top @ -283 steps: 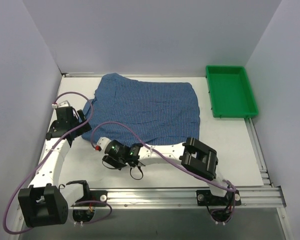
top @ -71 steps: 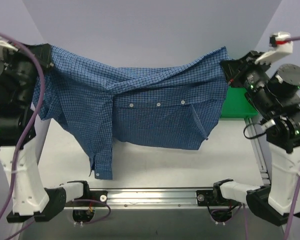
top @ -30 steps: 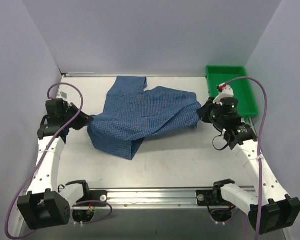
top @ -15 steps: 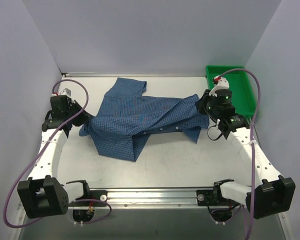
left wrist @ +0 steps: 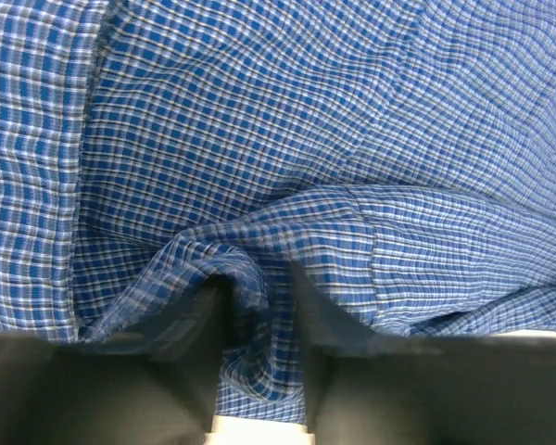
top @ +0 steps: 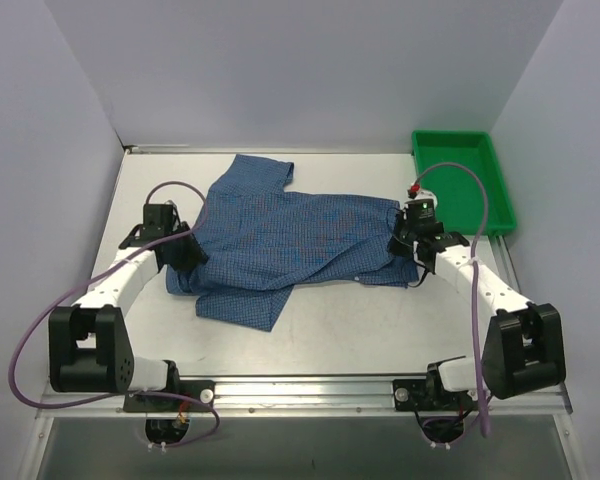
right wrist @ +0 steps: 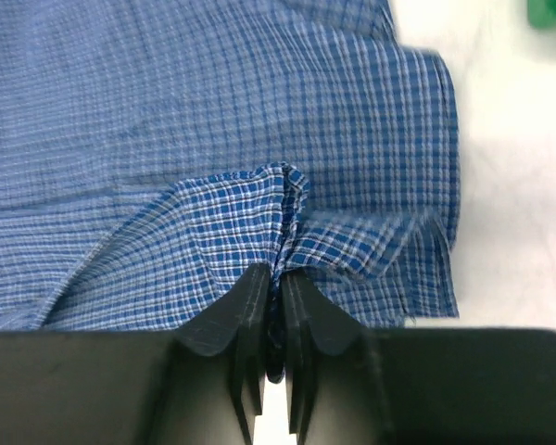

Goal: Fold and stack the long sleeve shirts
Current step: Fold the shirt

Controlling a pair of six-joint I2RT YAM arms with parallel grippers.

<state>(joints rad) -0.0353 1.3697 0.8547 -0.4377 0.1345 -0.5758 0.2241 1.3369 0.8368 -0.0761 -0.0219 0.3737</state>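
The blue fine-checked long sleeve shirt (top: 290, 235) lies spread on the white table, one part reaching toward the back left and a fold sticking out at the front left. My left gripper (top: 185, 250) is low at the shirt's left edge. In the left wrist view its blurred fingers (left wrist: 301, 306) stand apart with a loose fold of cloth (left wrist: 250, 278) between them. My right gripper (top: 402, 240) is at the shirt's right edge. In the right wrist view it (right wrist: 273, 283) is shut tight on a pinched ridge of the shirt (right wrist: 283, 199).
A green tray (top: 460, 185) stands at the back right, close behind the right arm. Grey walls close in the left, back and right. A metal rail (top: 310, 385) runs along the table's near edge.
Both arms have come down and forward with the shirt, which was held up in the air before. It now lies flatter on the table. The left jaws have parted.
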